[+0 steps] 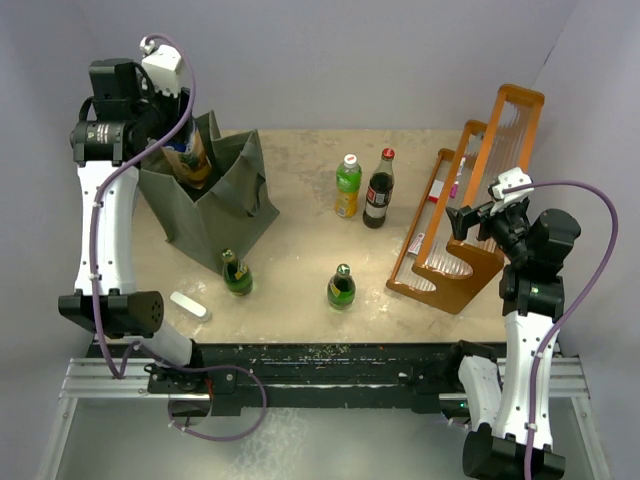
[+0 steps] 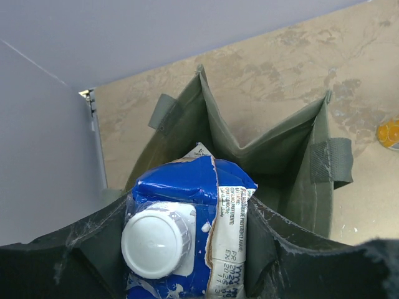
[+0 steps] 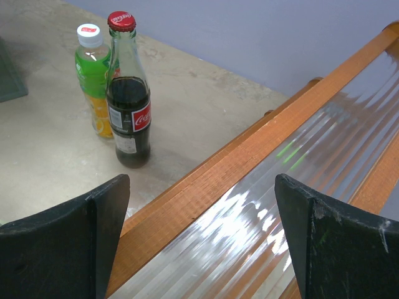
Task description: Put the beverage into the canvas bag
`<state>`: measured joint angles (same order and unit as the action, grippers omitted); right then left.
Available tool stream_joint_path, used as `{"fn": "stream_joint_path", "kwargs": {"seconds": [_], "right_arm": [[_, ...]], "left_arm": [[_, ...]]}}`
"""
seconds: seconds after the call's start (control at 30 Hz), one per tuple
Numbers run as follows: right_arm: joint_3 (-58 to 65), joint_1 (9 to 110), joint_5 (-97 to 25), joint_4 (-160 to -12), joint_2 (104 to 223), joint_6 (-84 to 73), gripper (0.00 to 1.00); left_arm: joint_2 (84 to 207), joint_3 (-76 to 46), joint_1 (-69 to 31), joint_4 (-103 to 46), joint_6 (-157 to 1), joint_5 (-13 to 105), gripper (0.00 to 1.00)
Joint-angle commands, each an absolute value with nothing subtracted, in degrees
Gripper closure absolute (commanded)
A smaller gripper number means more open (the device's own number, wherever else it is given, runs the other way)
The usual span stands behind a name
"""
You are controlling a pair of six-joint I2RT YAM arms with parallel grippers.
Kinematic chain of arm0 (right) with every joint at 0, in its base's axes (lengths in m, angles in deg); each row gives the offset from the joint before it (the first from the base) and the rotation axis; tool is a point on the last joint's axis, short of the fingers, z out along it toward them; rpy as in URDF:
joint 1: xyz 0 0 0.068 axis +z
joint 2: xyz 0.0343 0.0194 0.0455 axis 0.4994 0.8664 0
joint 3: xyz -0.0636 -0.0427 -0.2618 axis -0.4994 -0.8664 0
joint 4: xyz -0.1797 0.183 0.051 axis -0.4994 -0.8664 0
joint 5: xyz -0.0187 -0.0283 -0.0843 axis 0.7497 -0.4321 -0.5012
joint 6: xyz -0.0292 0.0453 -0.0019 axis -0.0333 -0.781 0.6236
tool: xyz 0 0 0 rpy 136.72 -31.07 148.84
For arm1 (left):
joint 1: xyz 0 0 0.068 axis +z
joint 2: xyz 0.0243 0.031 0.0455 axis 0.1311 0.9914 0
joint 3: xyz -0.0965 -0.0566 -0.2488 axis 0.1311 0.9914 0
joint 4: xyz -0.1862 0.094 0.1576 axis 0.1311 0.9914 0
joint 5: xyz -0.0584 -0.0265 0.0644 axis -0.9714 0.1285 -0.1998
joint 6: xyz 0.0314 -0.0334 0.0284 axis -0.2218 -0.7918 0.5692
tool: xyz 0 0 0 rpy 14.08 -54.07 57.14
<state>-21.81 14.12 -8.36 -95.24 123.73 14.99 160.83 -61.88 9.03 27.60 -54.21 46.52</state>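
Left gripper (image 2: 193,265) clasping blue carton (image 2: 187,187), hanging inside canvas bag (image 2: 274,149) mouth (release pending); right gripper (image 3: 199,243) gaping wide, idling; cola bottle (image 3: 128,112) waiting outside.

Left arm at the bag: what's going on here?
The left gripper holds a white-capped blue carton in the mouth of the canvas bag. The right gripper hangs open above the orange wooden rack, holding nothing. A cola bottle, a green-orange bottle and two green bottles stand on the table.
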Motion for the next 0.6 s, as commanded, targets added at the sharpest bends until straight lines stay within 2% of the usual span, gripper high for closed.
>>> {"fn": "stream_joint_path", "kwargs": {"seconds": [0.0, 0.57], "right_arm": [[-22.9, 14.1, -5.9, -98.6, 123.0, 16.7, 0.00], [-22.9, 14.1, -5.6, -98.7, 122.7, 16.7, 0.00]], "left_arm": [[159.6, -63.8, 9.4, 5.6, -53.1, 44.6, 1.00], [165.7, -55.7, 9.9, -4.5, -58.9, 42.2, 1.00]]}}
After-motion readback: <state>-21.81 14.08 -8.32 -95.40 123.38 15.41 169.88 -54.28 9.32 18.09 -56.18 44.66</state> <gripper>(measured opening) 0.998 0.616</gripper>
